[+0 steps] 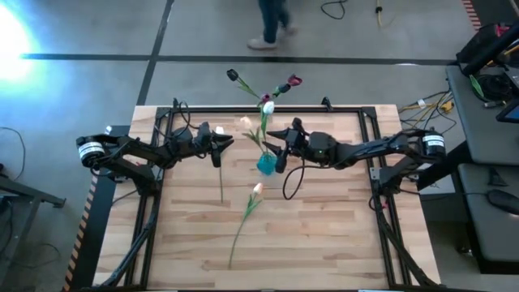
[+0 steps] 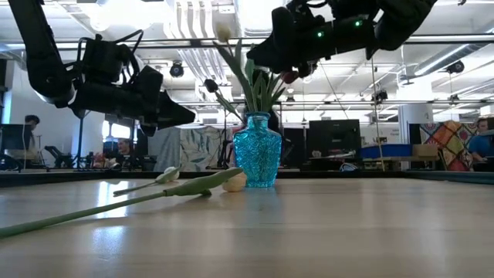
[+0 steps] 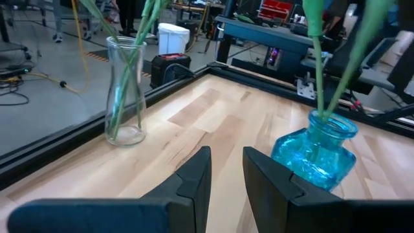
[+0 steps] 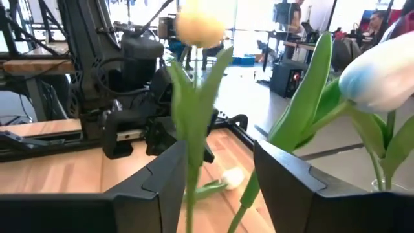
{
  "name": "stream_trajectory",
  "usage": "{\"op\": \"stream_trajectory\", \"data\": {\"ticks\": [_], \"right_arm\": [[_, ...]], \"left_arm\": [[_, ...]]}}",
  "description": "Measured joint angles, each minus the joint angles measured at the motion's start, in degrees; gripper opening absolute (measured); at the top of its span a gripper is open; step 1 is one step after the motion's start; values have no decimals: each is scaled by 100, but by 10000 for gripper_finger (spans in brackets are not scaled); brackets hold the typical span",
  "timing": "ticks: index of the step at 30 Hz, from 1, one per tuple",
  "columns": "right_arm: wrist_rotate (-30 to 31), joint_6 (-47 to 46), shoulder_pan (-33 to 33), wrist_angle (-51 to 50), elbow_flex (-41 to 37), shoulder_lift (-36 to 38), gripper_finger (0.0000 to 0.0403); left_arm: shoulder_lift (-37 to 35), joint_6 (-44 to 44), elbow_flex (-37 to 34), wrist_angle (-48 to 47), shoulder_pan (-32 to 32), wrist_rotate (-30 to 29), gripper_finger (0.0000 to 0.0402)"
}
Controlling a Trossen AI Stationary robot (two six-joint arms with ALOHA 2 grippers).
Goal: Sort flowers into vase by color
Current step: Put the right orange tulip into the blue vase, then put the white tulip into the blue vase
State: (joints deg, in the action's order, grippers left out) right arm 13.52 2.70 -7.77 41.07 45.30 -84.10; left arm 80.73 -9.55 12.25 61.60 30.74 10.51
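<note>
Blue glass vase stands mid tabletop, already holding two flowers, one with a white head and one with a cream head. A clear glass vase stands close to the tabletop's edge in the left wrist view, with a few green stems in it. Right claw hovers just beside the blue vase, above its mouth, fingers apart, with a cream tulip stem running up between them; no pinch is visible, so call it open around the stem, not clamped. Left claw hangs over the tabletop to the vase's left, fingers a narrow gap apart, holding nothing. Two loose tulips lie flat: a long one with a peach head nearer the front edge, and another just below the left claw. Risks, as judgement: right claw is crowded among leaves and stems, so closing or pulling away could snag a neighbour and drag it out, or tip the vase. The vase looks top-heavy with long stems leaning one way. Thin stems lying flat will be hard to pinch; the claw may scrape the wood or roll them away. Cream and white heads look alike, so a colour mix-up is possible.
</note>
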Motion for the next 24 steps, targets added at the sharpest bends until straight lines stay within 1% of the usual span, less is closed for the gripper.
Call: {"op": "stream_trajectory", "data": {"ticks": [3, 8, 11, 14, 17, 20, 24], "right_arm": [[-43, 48, 28, -288, 1, 218, 173], [-42, 245, 130, -896, 2, 735, 170], [-42, 286, 183, -1295, 2, 1051, 167], [-38, 321, 218, -1741, 2, 1323, 167], [-7, 326, 225, -2146, 2, 1526, 167], [4, 326, 225, -2514, 0, 1646, 167], [7, 291, 225, -2785, -6, 1693, 167]], "left_arm": [[0, -52, 5, 2, 0, -95, 75], [-5, -566, 9, -42, 20, -104, 75], [-19, -832, 32, -341, 20, -108, 75], [-38, -952, 163, -913, 20, -115, 75], [-80, -1003, 386, -1909, 22, -257, 75], [-186, -1007, 756, -3185, 22, -441, 75], [-223, -1250, 1474, -5476, 27, -731, 75]]}}
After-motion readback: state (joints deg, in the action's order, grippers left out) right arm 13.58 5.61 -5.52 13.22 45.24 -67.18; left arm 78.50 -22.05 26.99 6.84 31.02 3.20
